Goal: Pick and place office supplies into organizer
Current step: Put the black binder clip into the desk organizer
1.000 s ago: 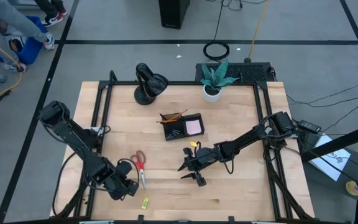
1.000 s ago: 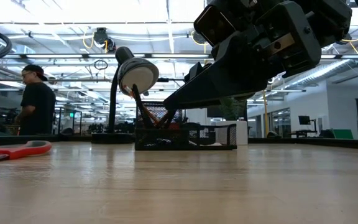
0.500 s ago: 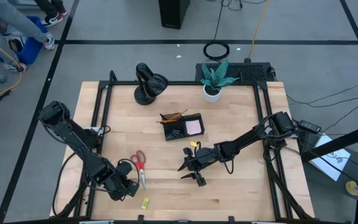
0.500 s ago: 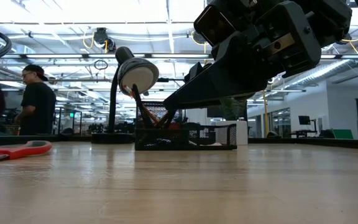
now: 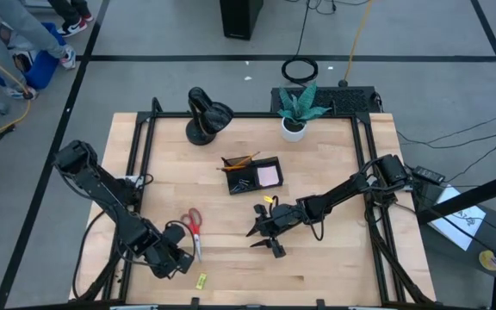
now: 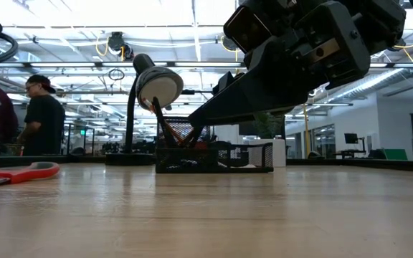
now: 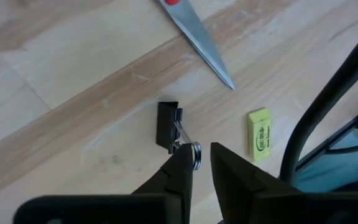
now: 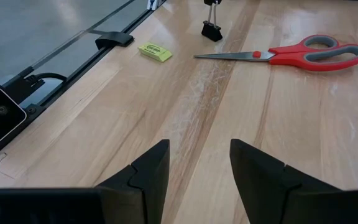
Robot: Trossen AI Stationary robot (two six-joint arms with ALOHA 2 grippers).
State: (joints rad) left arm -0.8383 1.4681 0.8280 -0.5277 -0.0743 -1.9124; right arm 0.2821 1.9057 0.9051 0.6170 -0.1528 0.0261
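Left wrist view shows the left gripper (image 7: 197, 163) closing on the wire loop of a small black binder clip (image 7: 168, 126) lying on the pale wooden table (image 7: 61, 81), between the red-handled steel scissors (image 8: 291, 53) and a yellow-green eraser (image 7: 260, 133). Mid-table, the right gripper (image 5: 271, 238) hovers with fingers parted and nothing between them, near the black mesh organizer tray (image 5: 252, 175).

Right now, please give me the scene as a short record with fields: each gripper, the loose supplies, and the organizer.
left gripper: low at the table's front left, fingers closing on the wire handle of the binder clip
right gripper: open, holding nothing, near table centre
scissors: flat on the table beside the clip
yellow-green piece: loose near the front edge
organizer: holds pencils and pink pad
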